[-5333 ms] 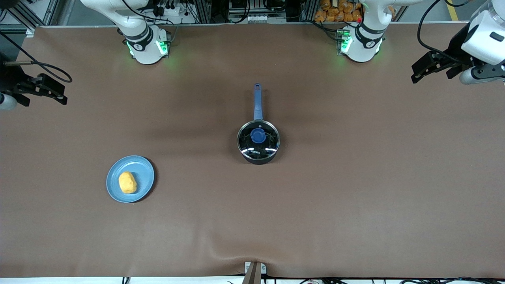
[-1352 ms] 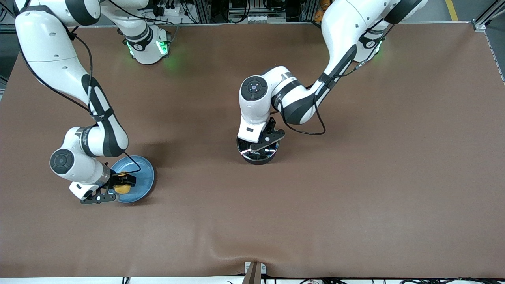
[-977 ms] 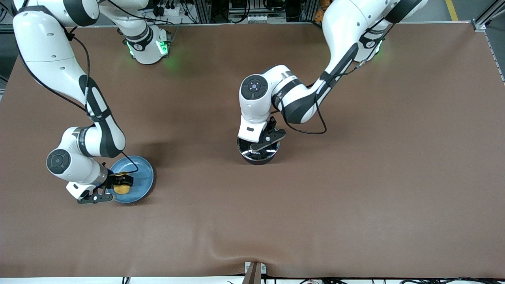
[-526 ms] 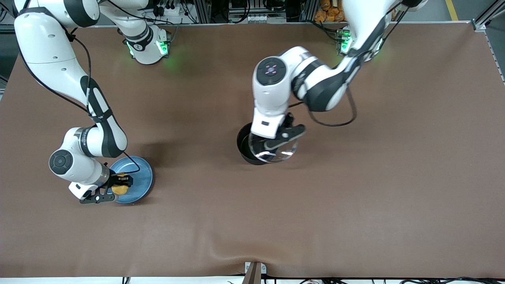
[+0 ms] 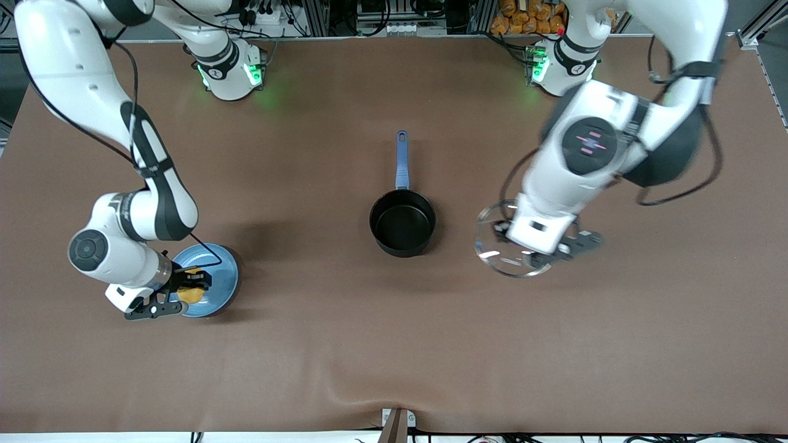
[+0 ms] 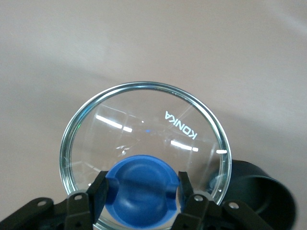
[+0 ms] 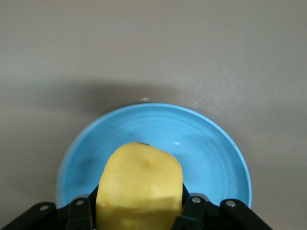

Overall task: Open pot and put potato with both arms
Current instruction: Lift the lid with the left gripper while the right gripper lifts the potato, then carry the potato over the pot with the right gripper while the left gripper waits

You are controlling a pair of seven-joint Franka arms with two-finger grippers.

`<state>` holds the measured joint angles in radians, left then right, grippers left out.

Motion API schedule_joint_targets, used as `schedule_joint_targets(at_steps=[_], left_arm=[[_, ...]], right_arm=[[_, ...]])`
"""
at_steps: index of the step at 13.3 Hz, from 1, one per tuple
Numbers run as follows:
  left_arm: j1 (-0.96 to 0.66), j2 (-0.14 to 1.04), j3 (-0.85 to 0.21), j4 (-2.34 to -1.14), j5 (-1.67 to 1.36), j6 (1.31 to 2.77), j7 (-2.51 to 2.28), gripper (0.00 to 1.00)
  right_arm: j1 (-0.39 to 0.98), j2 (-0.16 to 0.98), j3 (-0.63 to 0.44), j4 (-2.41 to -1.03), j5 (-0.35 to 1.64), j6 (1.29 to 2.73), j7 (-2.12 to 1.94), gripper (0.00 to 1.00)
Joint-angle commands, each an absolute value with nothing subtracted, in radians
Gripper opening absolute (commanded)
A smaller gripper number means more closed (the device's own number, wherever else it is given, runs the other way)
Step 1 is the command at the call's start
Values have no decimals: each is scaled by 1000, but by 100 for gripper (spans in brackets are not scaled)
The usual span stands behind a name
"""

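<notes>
Carrying the potato (image 5: 188, 294) cleanly means lifting it well above the plate (image 5: 221, 277) before crossing to the open pot (image 5: 402, 223) mid-bench. The right gripper (image 5: 184, 289) clamps it; the left gripper (image 5: 542, 246) grips the lid (image 5: 492, 246) aside.

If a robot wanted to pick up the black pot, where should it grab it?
Probably by the long blue handle, coming straight down from above. It lies flat and narrow, pointing from the pot toward the robot bases, so two fingers can close across it; the round body looks too wide.
</notes>
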<state>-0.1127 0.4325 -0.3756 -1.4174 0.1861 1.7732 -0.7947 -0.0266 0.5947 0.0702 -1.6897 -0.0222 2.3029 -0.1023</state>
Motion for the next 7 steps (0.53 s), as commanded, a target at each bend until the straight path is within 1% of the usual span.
schedule_joint_targets(at_steps=[1,4,7], left_arm=[[-2,400,-388,-1485,153,1769,-674,0],[122,396,-394,-1558,140,1787,-496,0],[257,397,-439,-1630,112,1851,-359,0]], right_arm=[[41,491,89,-1715,-21,2228,1,0],[205,474,87,-1680,-23,2195,264,0],[361,486,86,-1628,-38,2200,522,0]])
